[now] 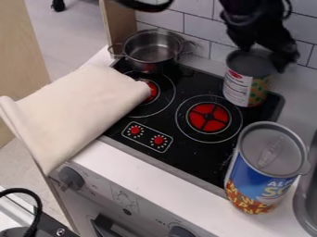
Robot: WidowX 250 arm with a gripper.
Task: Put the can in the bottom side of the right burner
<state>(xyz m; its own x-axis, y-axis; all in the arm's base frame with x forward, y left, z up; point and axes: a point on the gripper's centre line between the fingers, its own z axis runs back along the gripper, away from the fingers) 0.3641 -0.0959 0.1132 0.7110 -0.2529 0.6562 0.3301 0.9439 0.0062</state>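
Vegetable-labelled food can (246, 88) was upright right beneath my gripper (263, 57); whether I gripped or had released it, I couldn't tell. Right burner (208, 116) lay down-left of me in view, larger blue-labelled can (263, 171) farther below, metal pot (151, 48) to left.

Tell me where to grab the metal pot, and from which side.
Take the metal pot probably by its right-hand loop handle, coming down from above: the pot stands upright, the loop juts out from its round wall, and the folded cloth lies nearer the other handle.
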